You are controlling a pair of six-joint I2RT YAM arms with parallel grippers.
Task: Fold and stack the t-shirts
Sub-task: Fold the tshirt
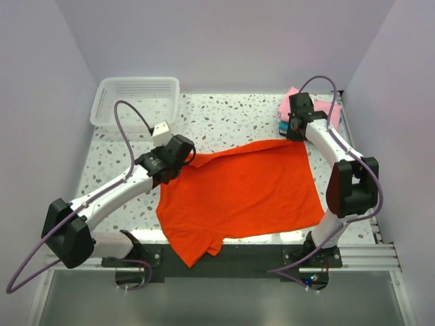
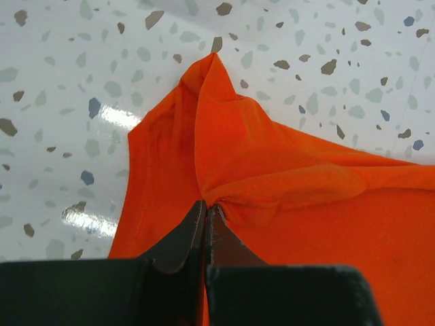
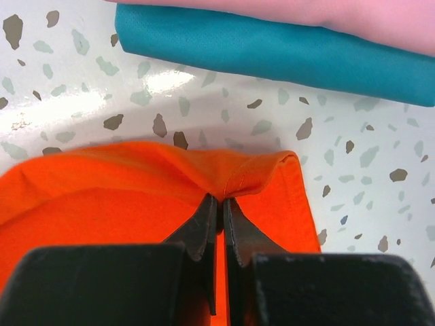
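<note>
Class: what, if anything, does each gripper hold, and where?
The orange-red t-shirt: left gripper pinches it near its far left corner, right gripper at its far right hemmed corner.

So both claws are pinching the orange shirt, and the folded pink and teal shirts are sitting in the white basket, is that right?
Not quite: the pink t-shirt and teal t-shirt lie on the table at its far right corner, not in the white mesh basket, as the top external view shows. Both the left gripper and right gripper do pinch the orange-red t-shirt.

I count three t-shirts: one orange shirt [image 1: 238, 190], one pink shirt [image 3: 380, 20], one teal shirt [image 3: 272, 51]. There is one basket [image 1: 100, 109].
</note>
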